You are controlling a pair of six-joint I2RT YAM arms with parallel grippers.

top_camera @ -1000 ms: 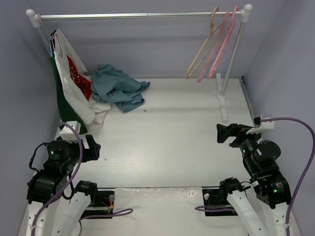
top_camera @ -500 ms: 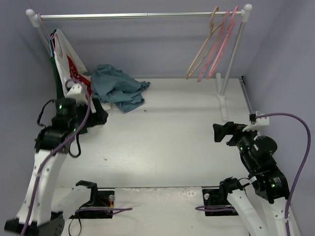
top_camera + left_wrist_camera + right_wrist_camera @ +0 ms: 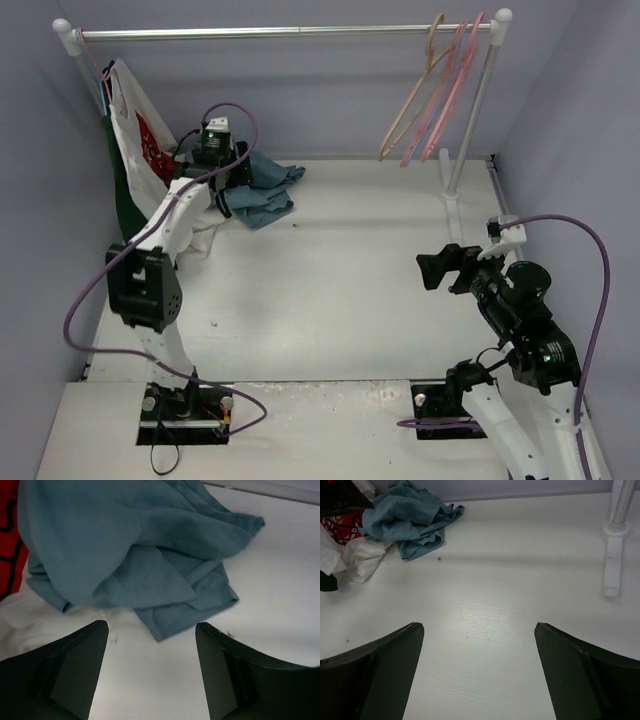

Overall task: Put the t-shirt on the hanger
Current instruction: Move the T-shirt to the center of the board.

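While its jaws stand spread wide with nothing between them, the left gripper (image 3: 150, 630) moves fast, still well above the near edge of the crumpled teal-blue t-shirt (image 3: 135, 550). The shirt lies heaped on the white table (image 3: 280, 580) at the far left, lapping over a white garment with red print (image 3: 35, 620). The right gripper (image 3: 477, 630), likewise wide and empty, hovers over bare table well apart from the cloth. The beige hanger (image 3: 410, 105) hangs on the rail (image 3: 290, 32) at the far right, beside two pink hangers (image 3: 445, 85).
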